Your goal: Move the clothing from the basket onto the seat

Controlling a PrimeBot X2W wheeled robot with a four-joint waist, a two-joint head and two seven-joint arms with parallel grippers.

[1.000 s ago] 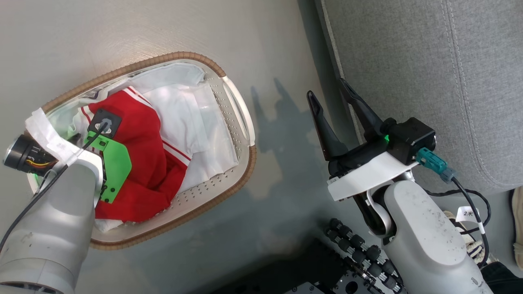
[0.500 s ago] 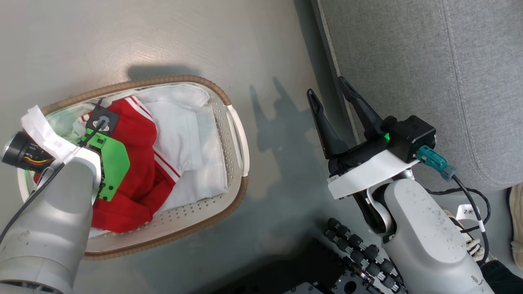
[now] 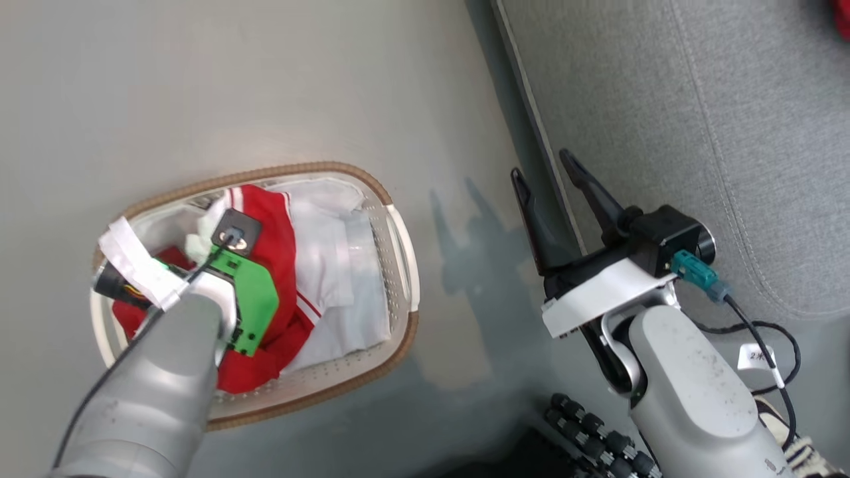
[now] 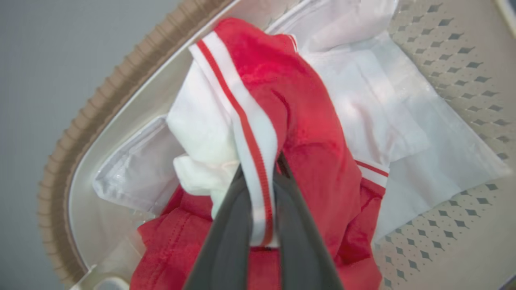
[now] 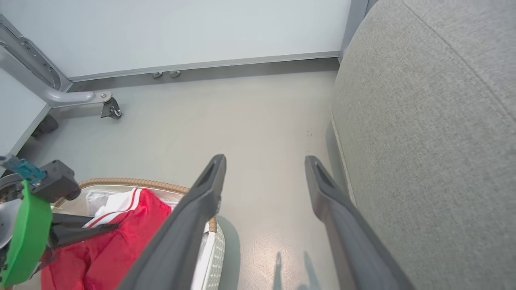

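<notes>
We count two end effectors, one basket, one seat. The left end effector point(image 4: 261, 165) is clenched on the red clothing point(image 4: 310, 121), with the red-and-white striped trim pinched between its fingers. The fabric bunches around and just past the tips, inside the basket point(image 4: 76, 133). We cannot tell how many red garments there are; more red lies under the fingers. One white liner sheet point(image 4: 435, 161) spreads to their right in the wrist view. The right end effector point(image 3: 541, 164) is released and empty over the floor point(image 3: 265, 79). The seat point(image 3: 664, 99) is just to its right, the basket well to its left. One caster point(image 5: 108, 108) stands far ahead of it.
</notes>
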